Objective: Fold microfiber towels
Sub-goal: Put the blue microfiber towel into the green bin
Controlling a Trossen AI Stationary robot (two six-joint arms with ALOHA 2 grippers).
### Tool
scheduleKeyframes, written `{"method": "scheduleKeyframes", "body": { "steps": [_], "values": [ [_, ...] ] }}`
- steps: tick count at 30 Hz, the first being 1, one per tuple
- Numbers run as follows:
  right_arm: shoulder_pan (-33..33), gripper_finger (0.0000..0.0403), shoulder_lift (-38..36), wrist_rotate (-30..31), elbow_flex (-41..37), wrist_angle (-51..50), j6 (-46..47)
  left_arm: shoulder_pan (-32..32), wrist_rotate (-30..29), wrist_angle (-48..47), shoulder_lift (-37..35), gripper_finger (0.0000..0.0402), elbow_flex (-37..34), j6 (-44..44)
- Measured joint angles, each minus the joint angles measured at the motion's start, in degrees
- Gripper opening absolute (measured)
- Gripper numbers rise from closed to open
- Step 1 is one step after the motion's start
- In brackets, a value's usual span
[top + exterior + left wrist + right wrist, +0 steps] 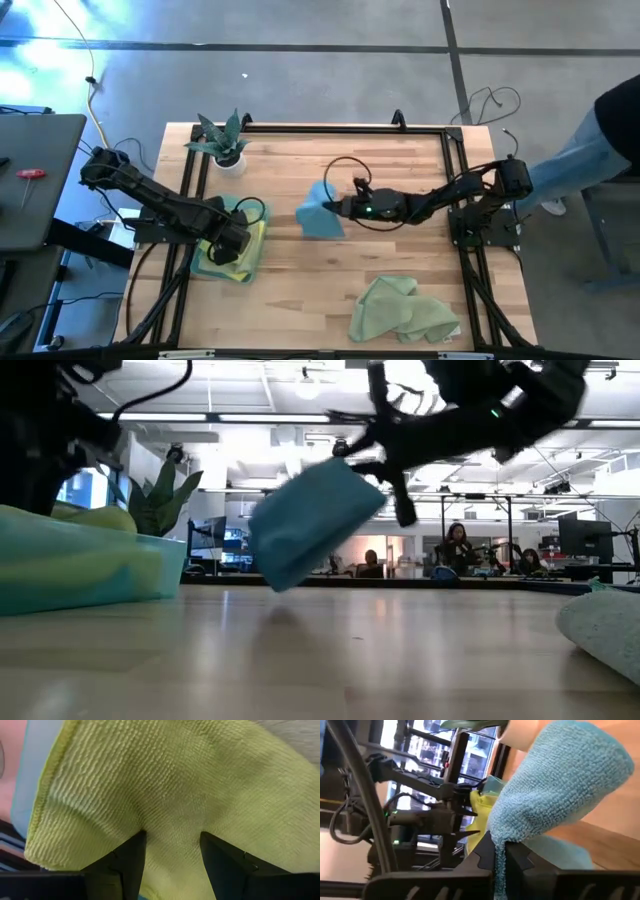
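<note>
- High view: the right gripper (338, 208) reaches in toward table centre, fingers clamped on a sky blue towel (319, 211). The towel hangs from the pinch, its long axis running from the far side of the table toward the near edge. The left gripper (232, 243) sits down on the stack of folded towels (246, 246) at the table's left, yellow ones in a teal bin. A pale green towel (402, 309) lies crumpled near the front edge, well apart from both. A potted plant (224, 141) stands at the far left corner.
- Low view: the blue towel (312, 520) is lifted clear of the table (330, 650), tilted, its lower corner pointing down-left. The stack (85, 565) is at left.
- Left wrist view: the fingers (122, 865) stand spread, tips pressing into the yellow towel (170, 785); nothing is pinched between them.
- Right wrist view: the blue towel (555, 790) drapes over the shut fingers (520, 857).
- No readable writing or labels in any view.
</note>
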Motion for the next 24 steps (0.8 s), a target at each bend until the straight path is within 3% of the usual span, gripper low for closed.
{"method": "scheduleKeyframes", "body": {
  "steps": [5, 9, 18, 24],
  "values": [
    [0.0, 0.0000, 0.0, 0.4, 11.5, -15.6, -5.5, 0.0, -0.5, 2.9, 0.0, 0.0177, -3.0, 0.0],
    [0.0, 0.0000, 1.3, 1.7, 21.2, -26.3, -8.4, -1.2, -0.4, -0.1, -2.7, 0.0175, -0.3, 1.2],
    [0.5, 0.0000, 13.6, 1.7, 40.2, -27.5, -9.3, -6.5, -0.7, -6.2, -16.1, 0.0149, 10.9, -3.0],
    [1.7, 0.0000, 23.3, 1.3, 53.6, -27.4, -9.3, -9.8, -6.3, -8.9, -20.5, 0.0130, 14.8, -6.7]
  ]
}}
